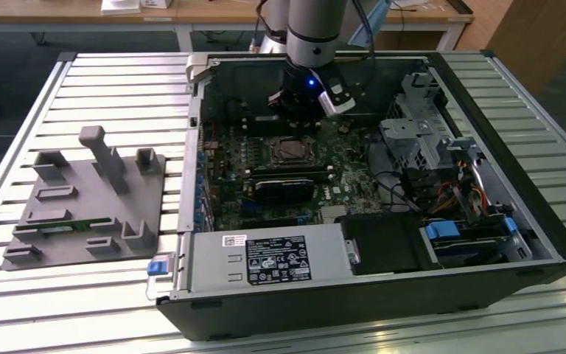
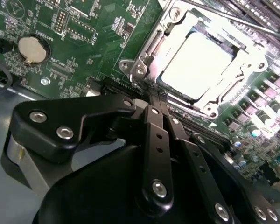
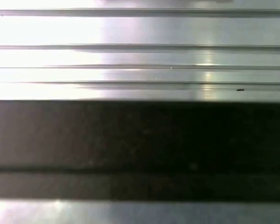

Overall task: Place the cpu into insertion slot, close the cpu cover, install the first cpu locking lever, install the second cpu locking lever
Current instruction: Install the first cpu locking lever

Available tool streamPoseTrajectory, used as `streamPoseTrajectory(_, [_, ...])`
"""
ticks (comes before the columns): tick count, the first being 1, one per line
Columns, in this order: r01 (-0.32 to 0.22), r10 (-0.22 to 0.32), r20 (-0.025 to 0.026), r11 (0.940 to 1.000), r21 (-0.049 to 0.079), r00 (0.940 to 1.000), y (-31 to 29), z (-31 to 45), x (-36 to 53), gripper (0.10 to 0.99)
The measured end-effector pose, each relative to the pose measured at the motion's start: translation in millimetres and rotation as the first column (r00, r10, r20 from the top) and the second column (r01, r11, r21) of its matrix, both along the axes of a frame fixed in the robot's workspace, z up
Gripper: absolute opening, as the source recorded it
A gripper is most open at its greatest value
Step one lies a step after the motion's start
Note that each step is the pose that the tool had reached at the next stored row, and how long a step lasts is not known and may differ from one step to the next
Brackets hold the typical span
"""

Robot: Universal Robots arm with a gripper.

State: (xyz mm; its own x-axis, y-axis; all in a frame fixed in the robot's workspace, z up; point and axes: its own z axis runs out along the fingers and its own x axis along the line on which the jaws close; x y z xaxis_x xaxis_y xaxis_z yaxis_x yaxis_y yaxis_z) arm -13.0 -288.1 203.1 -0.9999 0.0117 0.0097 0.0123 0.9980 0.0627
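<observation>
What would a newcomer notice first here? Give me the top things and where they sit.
First, the open computer case lying on the slatted metal table, its green motherboard exposed. In the second wrist view, the bright silver cpu sits in its socket with the cpu cover framing it, and the gripper, fingers together, pointing at the socket's edge. At the exterior view's left stands a grey parts fixture.

Looks like a robotics lab or workshop w/ office furniture. Open PC case (image 1: 480,243) lying on slatted aluminium surface (image 1: 27,295), grey fixture tray (image 1: 86,214) beside it. Wooden desks (image 1: 214,13) at back.
</observation>
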Motion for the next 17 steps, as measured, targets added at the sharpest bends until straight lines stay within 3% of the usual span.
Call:
streamPoseTrajectory(6, [0.0, 0.0, -0.0001, 1.0, 0.0, 1.0, 0.0, 12.8, 0.0, 0.106])
streamPoseTrajectory(17, [0.0, 0.0, 0.0, 1.0, 0.0, 1.0, -2.8, 13.0, 0.0, 0.106])
